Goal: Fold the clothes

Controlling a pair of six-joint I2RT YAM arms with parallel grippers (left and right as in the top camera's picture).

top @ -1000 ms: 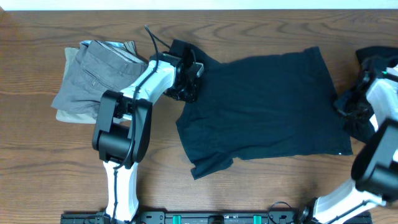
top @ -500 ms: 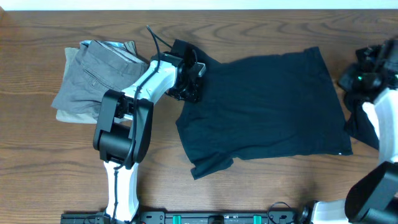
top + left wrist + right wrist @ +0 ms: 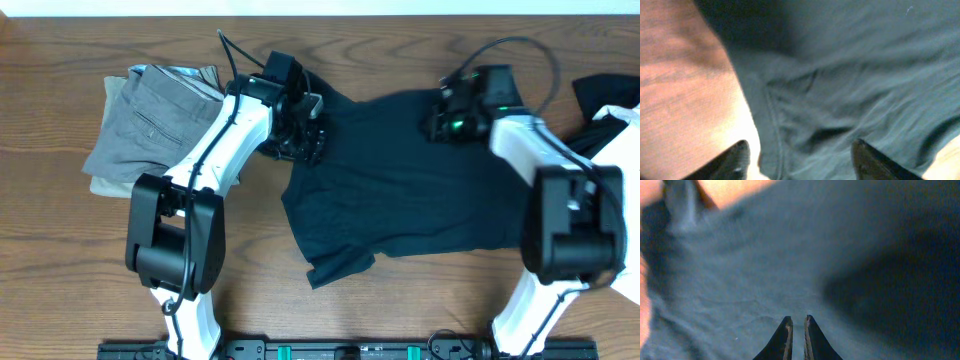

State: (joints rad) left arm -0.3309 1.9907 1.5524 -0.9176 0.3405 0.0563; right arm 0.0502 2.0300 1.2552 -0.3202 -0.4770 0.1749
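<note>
The clothes' black T-shirt (image 3: 420,185) lies spread flat mid-table. My left gripper (image 3: 305,125) hovers over its left end, by the sleeve. In the left wrist view this gripper (image 3: 800,152) stands open, and the shirt's hemmed edge (image 3: 775,125) lies loose under the gap beside bare wood. My right gripper (image 3: 445,118) is over the shirt's far edge. In the right wrist view its fingertips (image 3: 797,322) are shut to a thin slit above the dark fabric (image 3: 765,265), with nothing pinched between them.
Folded grey and khaki trousers (image 3: 150,125) are stacked at the left, just beyond my left arm. A heap of black and white pieces (image 3: 605,100) lies at the far right edge. Bare wooden table (image 3: 420,300) runs along the front.
My left gripper has opened and let go of the shirt's left end. My right arm has swung from the heap at the far right to the shirt's far edge.
</note>
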